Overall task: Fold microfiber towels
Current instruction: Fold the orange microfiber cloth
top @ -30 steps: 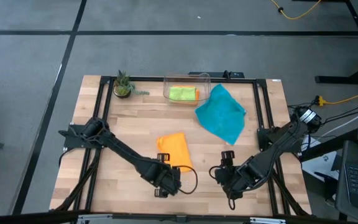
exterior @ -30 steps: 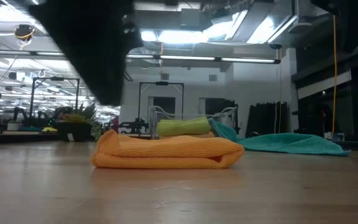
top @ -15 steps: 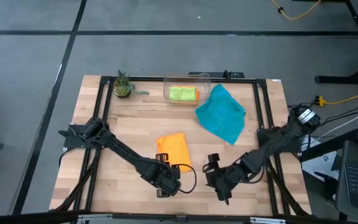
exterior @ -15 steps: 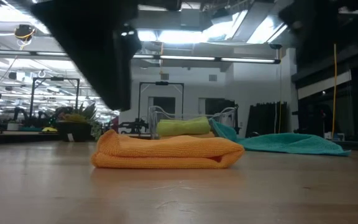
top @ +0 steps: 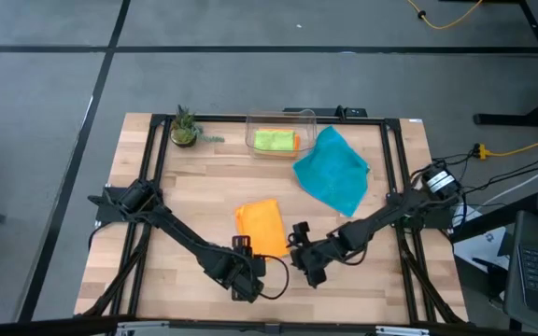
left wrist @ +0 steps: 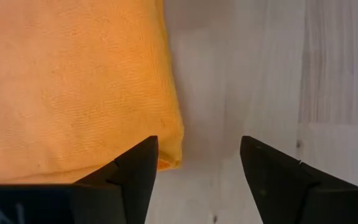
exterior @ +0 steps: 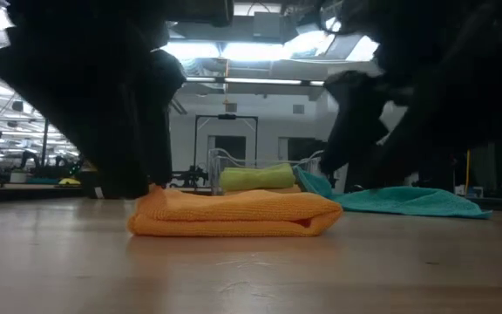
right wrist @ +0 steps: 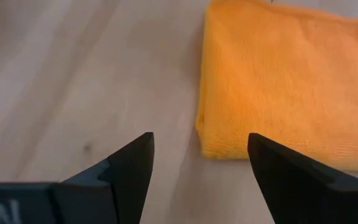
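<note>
A folded orange towel [top: 261,227] lies flat on the table near its middle front; it also shows in the low view [exterior: 234,214]. My left gripper [top: 243,273] is open just near-side of the towel's near edge, and the towel's corner [left wrist: 166,149] lies ahead of its fingers. My right gripper [top: 302,254] is open just right of the towel's near right corner [right wrist: 213,140]. Neither touches it. A teal towel [top: 332,170] lies spread at the back right. A lime green towel [top: 274,140] and an orange one lie in the clear bin [top: 281,119].
A small potted plant [top: 185,128] stands at the far left, beside the bin. Black frame rails [top: 153,159] run along the table's left and right sides. Bare wood shows on the left half and along the front edge.
My right gripper has gone toward the table's left edge, up to the orange towel's near right corner. In the low view both arms now reach lower, down beside the towel. The towels have kept still.
</note>
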Controlling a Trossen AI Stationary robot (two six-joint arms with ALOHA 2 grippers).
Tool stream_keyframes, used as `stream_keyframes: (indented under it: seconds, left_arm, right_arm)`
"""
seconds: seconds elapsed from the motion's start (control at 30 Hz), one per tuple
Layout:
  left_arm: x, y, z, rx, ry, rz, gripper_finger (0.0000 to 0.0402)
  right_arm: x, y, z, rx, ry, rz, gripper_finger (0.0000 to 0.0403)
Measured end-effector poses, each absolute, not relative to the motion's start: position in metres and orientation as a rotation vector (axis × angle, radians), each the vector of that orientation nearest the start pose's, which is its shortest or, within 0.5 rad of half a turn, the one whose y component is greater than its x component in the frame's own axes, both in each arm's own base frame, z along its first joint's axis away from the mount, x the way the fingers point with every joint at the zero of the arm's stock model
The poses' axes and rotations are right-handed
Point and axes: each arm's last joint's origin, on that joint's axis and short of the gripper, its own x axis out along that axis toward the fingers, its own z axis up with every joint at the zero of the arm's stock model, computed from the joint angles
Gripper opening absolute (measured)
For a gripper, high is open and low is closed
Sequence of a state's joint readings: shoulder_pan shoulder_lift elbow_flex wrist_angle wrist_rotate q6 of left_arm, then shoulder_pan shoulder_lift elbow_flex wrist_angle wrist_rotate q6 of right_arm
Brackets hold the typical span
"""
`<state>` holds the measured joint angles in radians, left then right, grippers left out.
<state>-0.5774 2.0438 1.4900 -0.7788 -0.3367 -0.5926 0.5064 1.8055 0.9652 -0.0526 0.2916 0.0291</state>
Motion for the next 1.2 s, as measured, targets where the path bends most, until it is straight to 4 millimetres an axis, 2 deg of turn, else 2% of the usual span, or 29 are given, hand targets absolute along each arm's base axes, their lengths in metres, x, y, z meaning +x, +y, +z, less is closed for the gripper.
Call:
stream_keyframes:
  seconds: [0.33, 0.47, 0.57, 0.73, 1.07, 1.2]
  left_arm:
    - [0.346, -0.208, 0.163, 0.114, 1.143, 0.149, 0.0222]
    - [0.345, -0.205, 0.152, 0.089, 1.167, 0.091, 0.0222]
    - [0.339, -0.201, 0.141, 0.071, 1.196, 0.105, 0.0222]
    - [0.334, -0.198, 0.134, 0.047, 1.200, 0.124, 0.0222]
    - [0.334, -0.197, 0.131, 0.054, 1.185, 0.138, 0.0215]
    - [0.335, -0.194, 0.131, 0.053, 1.187, 0.141, 0.0200]
  right_arm:
    - [0.323, 0.155, 0.117, -0.367, 0.847, 0.185, 0.0261]
    - [0.327, 0.153, 0.110, -0.363, 0.856, 0.179, 0.0261]
    - [0.328, 0.152, 0.109, -0.353, 0.863, 0.183, 0.0261]
    - [0.328, 0.151, 0.108, -0.336, 0.873, 0.199, 0.0261]
    - [0.332, 0.139, 0.106, -0.179, 0.923, 0.209, 0.0260]
    - [0.332, 0.138, 0.105, -0.162, 0.930, 0.209, 0.0243]
